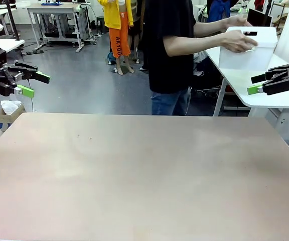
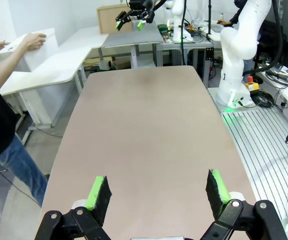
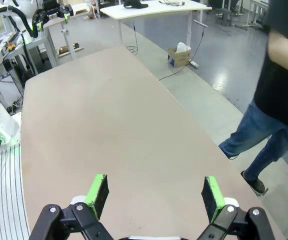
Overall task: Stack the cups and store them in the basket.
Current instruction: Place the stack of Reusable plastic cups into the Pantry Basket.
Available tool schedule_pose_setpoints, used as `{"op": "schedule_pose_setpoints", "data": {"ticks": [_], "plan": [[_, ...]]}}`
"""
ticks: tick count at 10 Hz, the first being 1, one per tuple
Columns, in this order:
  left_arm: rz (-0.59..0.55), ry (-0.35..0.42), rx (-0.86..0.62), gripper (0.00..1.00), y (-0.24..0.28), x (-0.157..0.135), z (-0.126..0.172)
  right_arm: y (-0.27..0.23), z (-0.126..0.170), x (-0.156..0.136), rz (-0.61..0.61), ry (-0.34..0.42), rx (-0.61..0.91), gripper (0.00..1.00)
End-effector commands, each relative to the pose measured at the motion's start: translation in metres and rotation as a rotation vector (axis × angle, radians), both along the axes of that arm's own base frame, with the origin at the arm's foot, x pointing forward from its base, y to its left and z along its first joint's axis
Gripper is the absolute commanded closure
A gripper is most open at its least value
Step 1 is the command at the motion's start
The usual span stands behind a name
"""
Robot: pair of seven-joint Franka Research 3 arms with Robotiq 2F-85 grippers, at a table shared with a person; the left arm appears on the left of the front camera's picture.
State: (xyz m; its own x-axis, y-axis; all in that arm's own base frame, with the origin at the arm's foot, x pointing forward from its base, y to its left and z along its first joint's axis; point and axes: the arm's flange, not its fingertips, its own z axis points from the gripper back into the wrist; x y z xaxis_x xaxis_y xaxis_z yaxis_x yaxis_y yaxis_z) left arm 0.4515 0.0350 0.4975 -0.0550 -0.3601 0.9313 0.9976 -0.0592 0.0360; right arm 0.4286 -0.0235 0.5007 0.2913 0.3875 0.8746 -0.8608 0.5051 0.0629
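While the table (image 1: 134,170) lay bare, the basket (image 1: 247,47) stood on a side table beyond its far right corner, gripped by the person's hands (image 1: 237,41). It lay nearer the right gripper (image 1: 259,84) than the left gripper (image 1: 34,84). Both hung with fingers spread, grasping nothing. Only readable writing: "AAYOU" down orange trousers in the background.

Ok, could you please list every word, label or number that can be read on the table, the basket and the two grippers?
No text can be read on any of them.
The basket, held by the person's hand: plain white walls, no label visible.
The table: bare surface, no print.
The left gripper and the right gripper: black with green pads, no readable marking.
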Motion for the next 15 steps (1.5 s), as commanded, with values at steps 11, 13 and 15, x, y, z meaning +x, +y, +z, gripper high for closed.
{"op": "schedule_pose_setpoints", "data": {"ticks": [11,13,15], "plan": [[0.011,0.010,0.011,0.00,-0.0009,-0.0017,0.0034,0.0020,0.0031,0.0014,-0.013,0.004,0.032,0.00],[0.011,0.010,0.011,0.00,-0.0009,-0.0017,0.0034,0.0020,0.0031,0.0014,-0.013,0.004,0.032,0.00],[0.011,0.010,0.011,0.00,-0.0009,-0.0017,0.0034,0.0020,0.0031,0.0014,-0.013,0.004,0.032,0.00]]}}
